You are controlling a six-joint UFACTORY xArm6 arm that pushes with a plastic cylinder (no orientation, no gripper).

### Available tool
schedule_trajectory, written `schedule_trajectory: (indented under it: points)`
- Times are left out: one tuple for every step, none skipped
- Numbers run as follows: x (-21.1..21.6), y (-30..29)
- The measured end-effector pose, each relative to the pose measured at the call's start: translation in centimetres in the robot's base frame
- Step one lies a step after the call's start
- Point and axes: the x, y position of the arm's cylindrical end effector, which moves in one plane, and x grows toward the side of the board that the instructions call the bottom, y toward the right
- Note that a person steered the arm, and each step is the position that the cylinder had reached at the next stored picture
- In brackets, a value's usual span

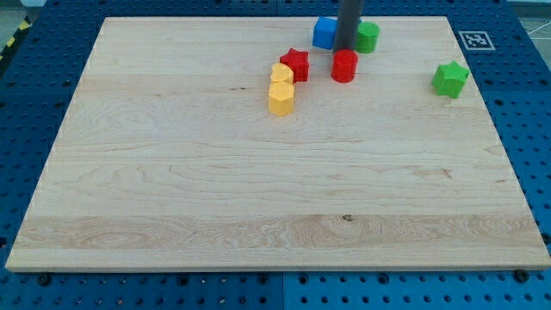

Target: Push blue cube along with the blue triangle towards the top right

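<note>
Resting my tip [346, 48] between the blue cube [325, 33] and green block [368, 37], just above the red cylinder [344, 65]; there is no gripper, only a rod.

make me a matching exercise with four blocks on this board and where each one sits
Blocks:
1. green star
2. blue block
3. red star
4. yellow block nearest the view's bottom

Places:
A. just left of my tip, near the view's top
B. alone, far to the view's right
C. touching another yellow block above it
D. left of the red cylinder

Pairs: 1-B, 2-A, 3-D, 4-C
</note>
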Motion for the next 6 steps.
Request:
schedule_trajectory:
  points:
    - [0.2,-0.9]
    - [0.2,-4.8]
    - [-0.7,-8.1]
    - [-3.3,-8.5]
    - [-3.9,-3.6]
    - [-3.4,1.7]
